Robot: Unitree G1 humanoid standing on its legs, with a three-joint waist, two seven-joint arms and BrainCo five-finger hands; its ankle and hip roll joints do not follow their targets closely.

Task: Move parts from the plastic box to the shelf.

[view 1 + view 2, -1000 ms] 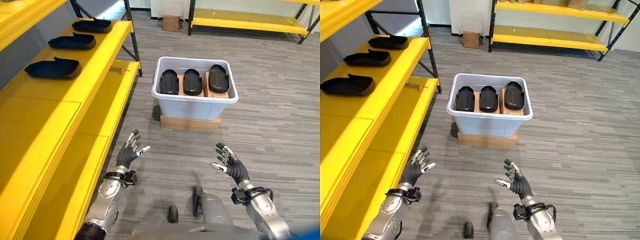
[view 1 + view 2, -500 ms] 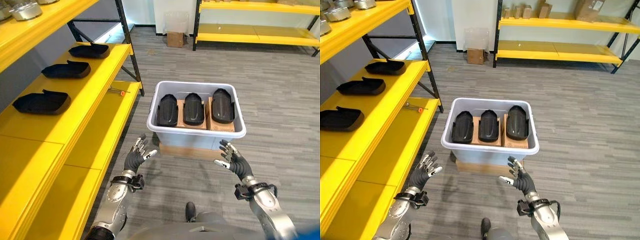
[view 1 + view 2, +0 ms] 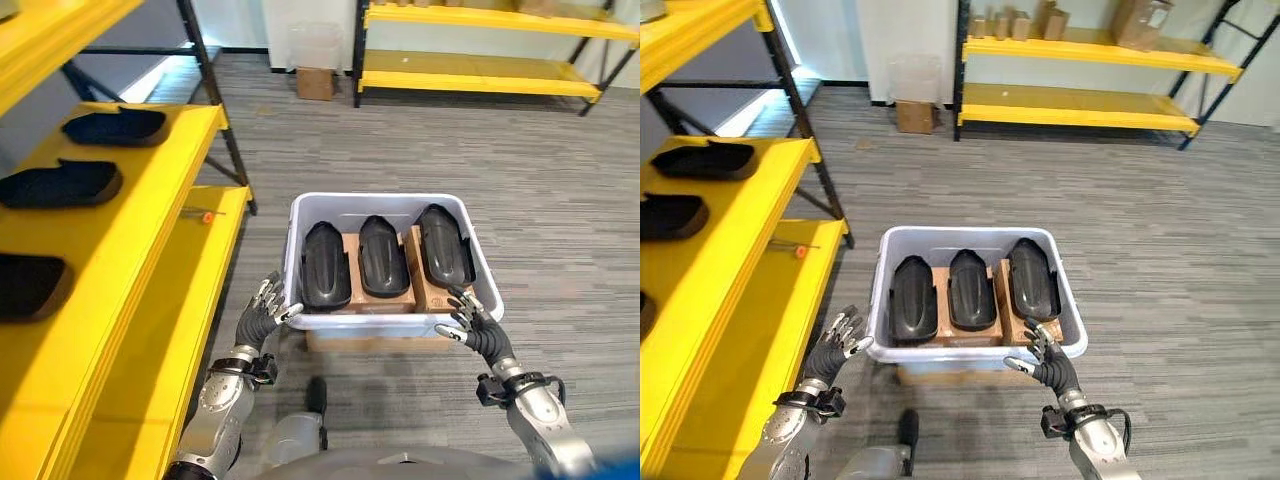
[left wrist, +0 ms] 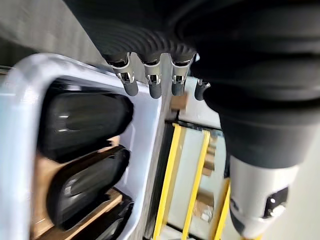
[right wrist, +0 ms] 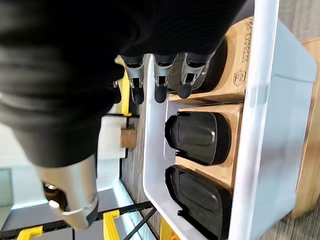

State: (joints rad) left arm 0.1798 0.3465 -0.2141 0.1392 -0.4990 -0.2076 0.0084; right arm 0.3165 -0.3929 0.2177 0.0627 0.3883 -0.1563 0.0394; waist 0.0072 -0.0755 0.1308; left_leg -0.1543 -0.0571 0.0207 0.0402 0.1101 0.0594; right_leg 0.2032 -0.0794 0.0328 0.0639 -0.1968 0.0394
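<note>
The left hand (image 3: pixel 262 318) and right hand (image 3: pixel 474 328) hold nothing, with fingers spread loose, one at each near corner of the box (image 3: pixel 388 320), close to its rim. The box is smooth pale plastic with round corners, and three shiny black parts (image 3: pixel 382 256) lie in it side by side on brown blocks. More black parts (image 3: pixel 60 184) lie on the yellow shelf (image 3: pixel 150 250) to the left.

The cardboard base (image 3: pixel 345 343) under the plastic box (image 3: pixel 390 325) is mostly hidden by the box's front wall. The lowest black part (image 3: pixel 25 285) on the yellow shelf (image 3: pixel 110 300) is cut off by the picture's edge. The small orange-tipped object (image 3: pixel 204 215) is too small to be identified.
</note>
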